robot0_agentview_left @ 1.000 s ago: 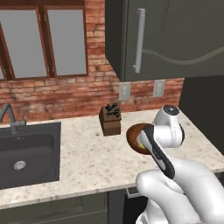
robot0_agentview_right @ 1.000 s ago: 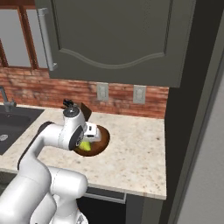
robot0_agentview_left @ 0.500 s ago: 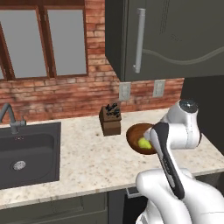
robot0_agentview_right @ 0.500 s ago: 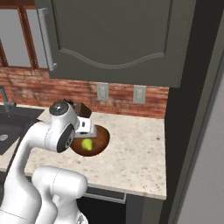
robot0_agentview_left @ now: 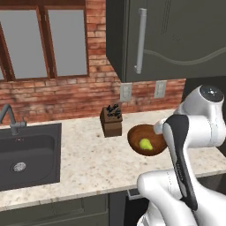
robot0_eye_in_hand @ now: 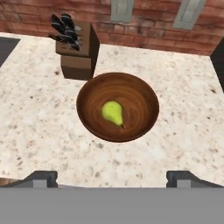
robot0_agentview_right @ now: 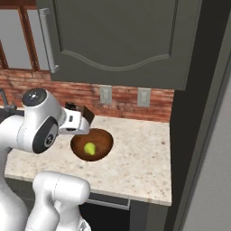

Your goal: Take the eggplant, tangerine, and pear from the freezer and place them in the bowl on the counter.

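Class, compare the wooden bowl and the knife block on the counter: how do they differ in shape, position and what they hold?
The bowl is round, low and open; the knife block is a boxy upright block. The bowl holds one yellow-green pear; the knife block holds several dark-handled knives. The bowl sits nearer the counter's front edge; the knife block stands behind it, closer to the brick wall. Both are brown, wood-looking, and rest on the counter.

Glossy white rounded arm links, dark grey joint bands and caps (rendered, no cables visible, small light markings on the dark parts).
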